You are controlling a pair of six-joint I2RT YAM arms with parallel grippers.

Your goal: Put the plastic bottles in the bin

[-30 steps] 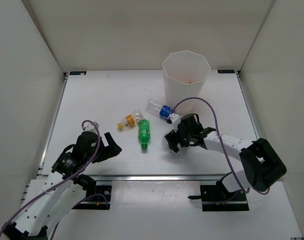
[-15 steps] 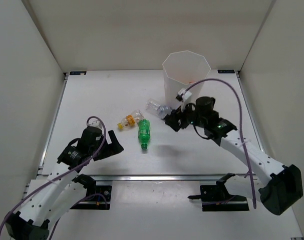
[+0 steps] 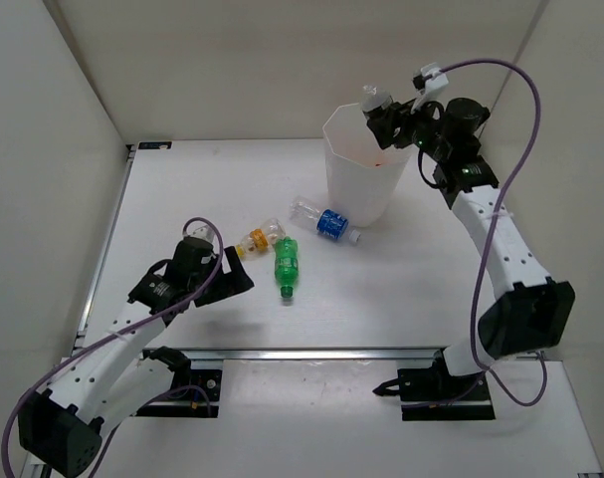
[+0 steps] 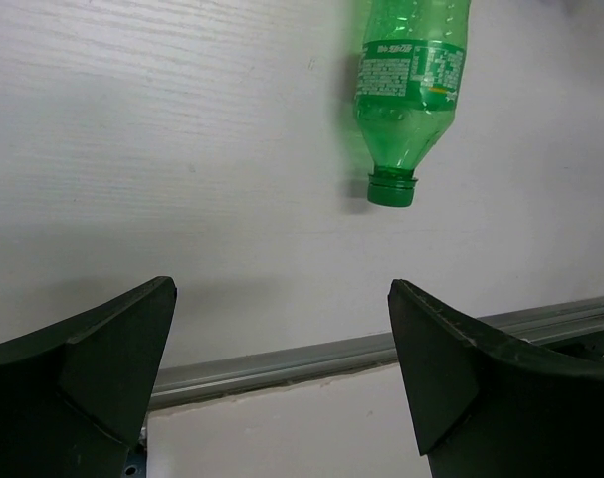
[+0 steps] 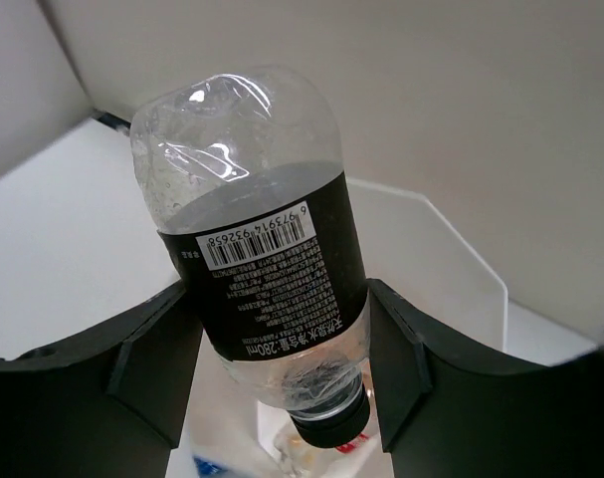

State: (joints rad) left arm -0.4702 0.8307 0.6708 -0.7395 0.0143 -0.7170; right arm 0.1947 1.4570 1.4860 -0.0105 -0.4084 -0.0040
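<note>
A clear bottle with a black label point(image 5: 262, 269) hangs cap down between the fingers of my right gripper point(image 5: 282, 309), which is shut on it. In the top view that gripper point(image 3: 386, 115) is high over the tall white bin point(image 3: 369, 169). Three bottles lie on the table: a green one point(image 3: 286, 264), one with a yellow-orange label point(image 3: 257, 239) and one with a blue label point(image 3: 326, 221). My left gripper point(image 3: 237, 279) stands open and empty just left of the green bottle point(image 4: 411, 80).
White walls enclose the table on three sides. A metal rail point(image 4: 331, 354) runs along the near edge, just below the left gripper. Something with a red label point(image 5: 346, 448) shows inside the bin, under the held bottle's cap.
My right arm has closed on the black-labelled bottle and swung it up from the table to above the bin. The left gripper has crept right, toward the green bottle.
</note>
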